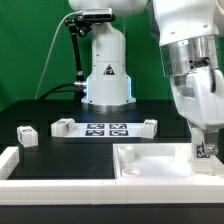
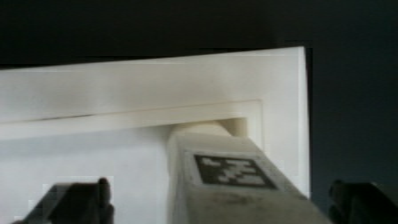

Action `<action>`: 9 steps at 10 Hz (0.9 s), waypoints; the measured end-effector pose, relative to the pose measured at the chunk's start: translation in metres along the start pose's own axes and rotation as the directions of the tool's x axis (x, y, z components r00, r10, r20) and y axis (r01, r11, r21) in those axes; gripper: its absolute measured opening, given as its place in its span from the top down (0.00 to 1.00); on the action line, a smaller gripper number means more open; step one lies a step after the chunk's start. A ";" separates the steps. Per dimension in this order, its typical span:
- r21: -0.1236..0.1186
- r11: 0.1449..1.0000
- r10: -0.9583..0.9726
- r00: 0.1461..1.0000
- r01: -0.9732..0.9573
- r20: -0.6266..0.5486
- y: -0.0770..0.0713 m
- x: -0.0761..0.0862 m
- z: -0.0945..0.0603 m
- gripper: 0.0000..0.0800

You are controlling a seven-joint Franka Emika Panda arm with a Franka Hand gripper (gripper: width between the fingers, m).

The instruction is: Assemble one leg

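A leg (image 2: 228, 172), a small white block with a black-and-white tag, stands upright in a corner of the large flat white panel (image 2: 107, 90). In the exterior view that leg (image 1: 206, 151) is at the panel's (image 1: 150, 166) near right corner. My gripper (image 2: 222, 206) straddles the leg, and its dark fingers (image 2: 80, 203) stand wide apart with a gap on each side, so it is open. In the exterior view the gripper (image 1: 205, 143) hangs straight down over the leg. Three more legs lie on the table: one (image 1: 27, 135) at the left, one (image 1: 63, 126) and one (image 1: 148, 126).
The marker board (image 1: 105, 128) lies between two loose legs in front of the robot's base (image 1: 106, 75). A white raised border piece (image 1: 12, 164) runs along the exterior view's lower left. The arm's body fills the upper right.
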State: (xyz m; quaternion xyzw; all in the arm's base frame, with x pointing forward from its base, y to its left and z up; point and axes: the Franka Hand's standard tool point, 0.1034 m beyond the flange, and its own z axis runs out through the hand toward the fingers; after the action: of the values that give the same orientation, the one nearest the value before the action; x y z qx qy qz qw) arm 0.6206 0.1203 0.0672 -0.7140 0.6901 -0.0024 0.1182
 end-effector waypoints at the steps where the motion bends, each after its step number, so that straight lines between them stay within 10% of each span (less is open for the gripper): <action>1: -0.001 0.993 -0.114 0.993 0.114 0.000 0.000 0.000 0.000 0.20; 5: -0.027 0.771 -0.637 0.771 0.636 -0.010 0.000 0.000 0.000 0.19; 9: -0.082 0.274 -0.962 0.275 0.958 -0.001 -0.001 0.000 -0.001 0.19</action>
State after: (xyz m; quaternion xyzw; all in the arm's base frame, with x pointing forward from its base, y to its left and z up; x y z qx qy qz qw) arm 0.6216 0.1199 0.0678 -0.9885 0.1240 -0.0688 0.0525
